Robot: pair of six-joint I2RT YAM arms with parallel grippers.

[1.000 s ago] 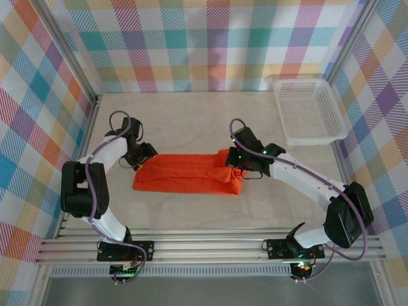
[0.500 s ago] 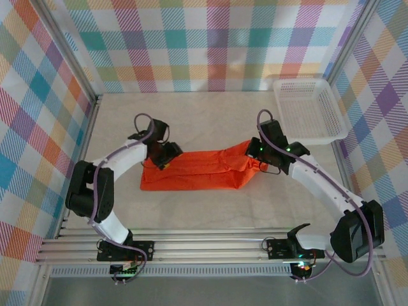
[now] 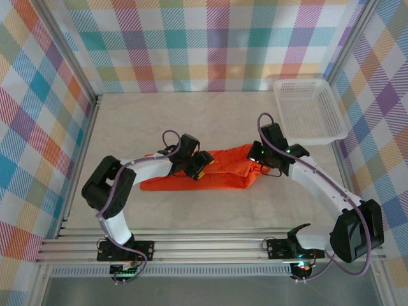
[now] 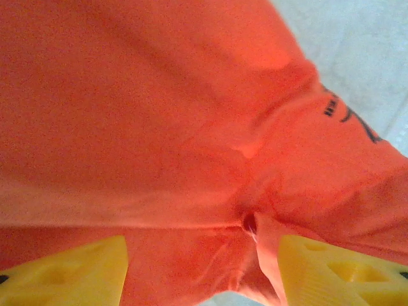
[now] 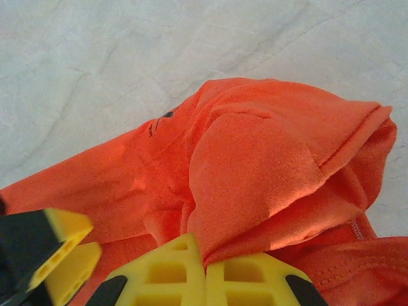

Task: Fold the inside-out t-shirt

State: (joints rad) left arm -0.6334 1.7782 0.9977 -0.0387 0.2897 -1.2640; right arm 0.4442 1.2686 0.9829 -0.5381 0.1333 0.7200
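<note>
Right gripper (image 5: 205, 271) clamps the thin orange-red fabric t-shirt (image 3: 223, 176) by its right end, apparently for folding; left gripper (image 4: 204, 268), jaws apart, hovers over its middle.

Orange-red t-shirt (image 3: 223, 173), multicoloured plaid walls (image 3: 210, 44)

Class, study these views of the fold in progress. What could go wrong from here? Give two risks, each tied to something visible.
1. The right jaws pinch only a small bunched fold of the t-shirt; it might slip out if pulled.
2. The left jaws stand open over wrinkled cloth mid-shirt; closing there could grab several layers and spoil the fold.
</note>
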